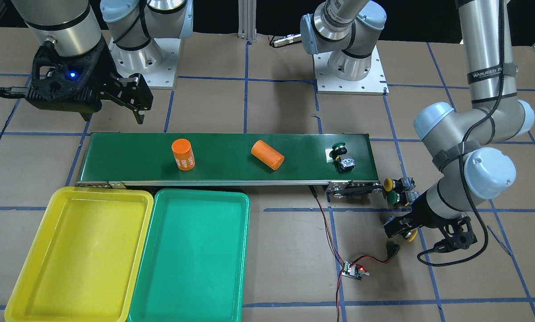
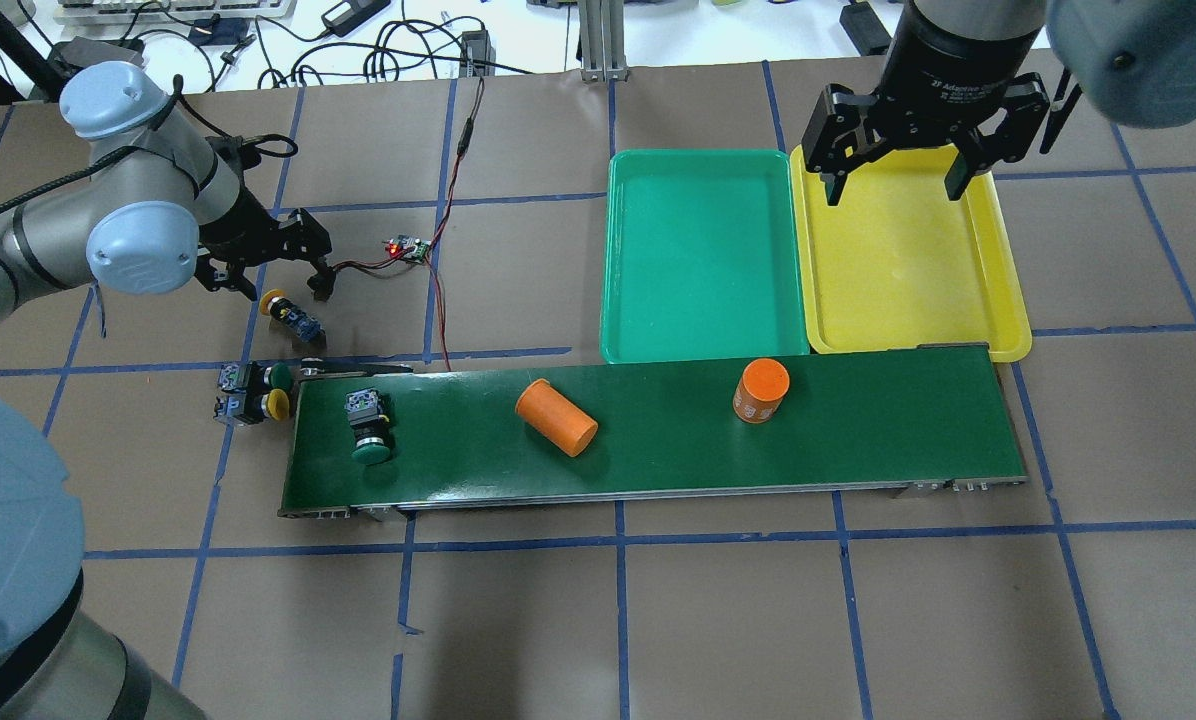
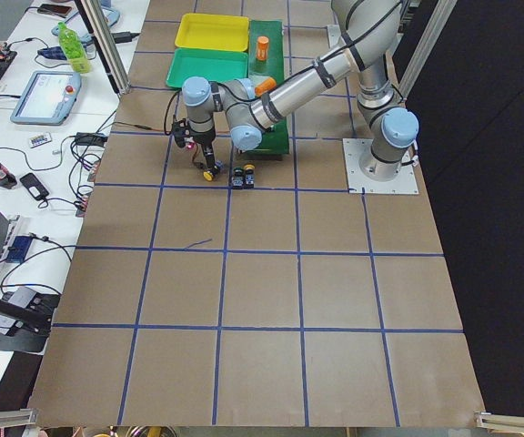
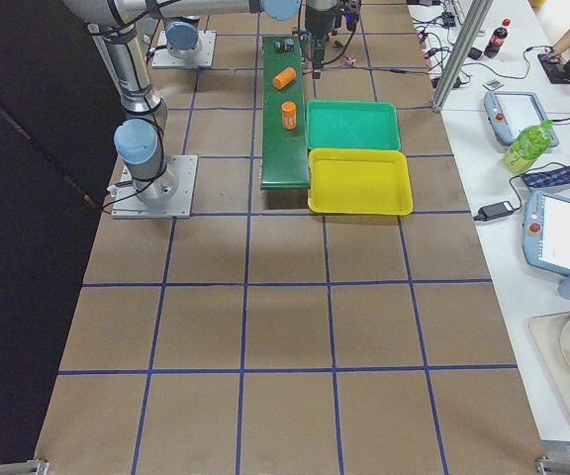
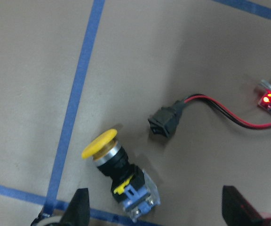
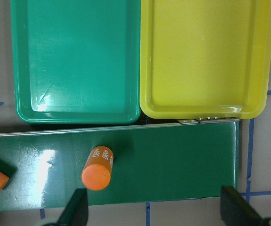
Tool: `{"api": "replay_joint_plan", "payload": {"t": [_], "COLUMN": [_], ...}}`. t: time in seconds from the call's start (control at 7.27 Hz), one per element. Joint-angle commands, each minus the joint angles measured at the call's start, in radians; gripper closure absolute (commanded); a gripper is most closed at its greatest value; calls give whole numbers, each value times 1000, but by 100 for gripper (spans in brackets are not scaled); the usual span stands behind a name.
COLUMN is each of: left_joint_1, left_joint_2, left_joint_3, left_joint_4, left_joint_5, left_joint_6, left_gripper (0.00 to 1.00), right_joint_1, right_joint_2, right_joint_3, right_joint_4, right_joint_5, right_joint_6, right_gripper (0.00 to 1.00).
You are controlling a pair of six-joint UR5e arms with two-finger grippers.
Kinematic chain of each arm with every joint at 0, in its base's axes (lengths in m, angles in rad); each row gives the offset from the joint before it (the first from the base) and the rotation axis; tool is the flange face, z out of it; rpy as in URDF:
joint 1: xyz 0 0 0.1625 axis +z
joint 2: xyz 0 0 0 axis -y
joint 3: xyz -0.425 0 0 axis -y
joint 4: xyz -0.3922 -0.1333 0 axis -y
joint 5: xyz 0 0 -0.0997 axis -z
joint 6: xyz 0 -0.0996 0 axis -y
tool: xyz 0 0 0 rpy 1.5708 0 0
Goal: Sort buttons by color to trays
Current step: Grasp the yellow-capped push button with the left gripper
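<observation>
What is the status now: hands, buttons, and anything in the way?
Left hand open over yellow button on table. Right hand open, empty, raised. Yellow tray and green tray empty; one green button on belt. Two orange cylinders on belt too.

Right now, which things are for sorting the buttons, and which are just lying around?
For the job: lone green button riding the conveyor belt; lone yellow button off by itself; paired yellow button and paired green button at the belt's end; yellow tray; green tray.

Just lying about: upright orange cylinder; tipped orange cylinder; small circuit board with red wires.
</observation>
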Motion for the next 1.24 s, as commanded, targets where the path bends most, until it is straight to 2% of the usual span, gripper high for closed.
{"api": "replay_joint_plan", "payload": {"t": [0.0, 0.28, 0.41, 0.55, 0.69, 1.1], "left_joint_1": [2, 23, 23, 23, 25, 25], "left_joint_2": [-11, -40, -49, -52, -51, -19], "left_joint_3": [-7, -9, -18, -18, -17, 8], "left_joint_4": [-2, -2, 0, -2, -5, -10], "left_joint_5": [8, 5, 3, 3, -10, -12], "left_joint_6": [-23, -44, -81, -84, -81, -79], "left_gripper": [0, 0, 8, 69, 100, 100], "right_joint_1": [0, 0, 0, 0, 0, 0], "right_joint_2": [0, 0, 0, -2, 0, -2], "right_joint_3": [0, 0, 0, 0, 2, 2], "right_joint_4": [-1, -1, -1, -1, -1, -1], "right_joint_5": [0, -2, 0, -2, -2, -2], "right_joint_6": [1, 1, 1, 0, 1, 0], "right_gripper": [0, 0, 0, 0, 0, 0]}}
